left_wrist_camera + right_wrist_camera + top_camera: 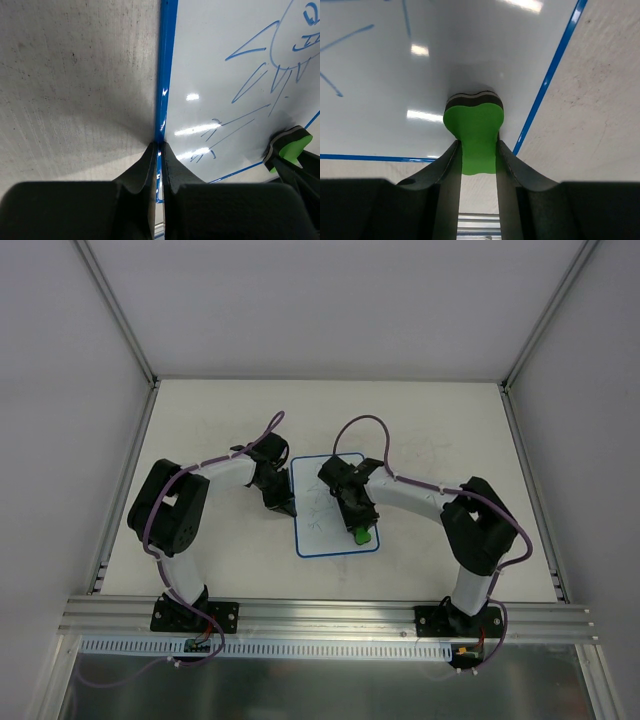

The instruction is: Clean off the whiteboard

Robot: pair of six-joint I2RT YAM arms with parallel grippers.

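Observation:
The whiteboard [320,530] lies flat mid-table, white with a thin blue rim. My left gripper [285,502] is shut on its left rim; in the left wrist view the jaws [160,147] pinch the blue edge [165,75]. Blue scribbles [280,50] cover the board's far part. My right gripper [358,523] is shut on a green bone-shaped eraser [362,535] and presses it on the board near the near right corner. In the right wrist view the eraser [474,120] sits between my fingertips [476,147], on bare white board [420,60] beside the right rim.
The pale tabletop [430,420] surrounds the board, with grey walls on three sides. An aluminium rail [330,615] runs along the near edge where both arm bases are bolted. A few blue strokes [350,35] show at the upper left of the right wrist view.

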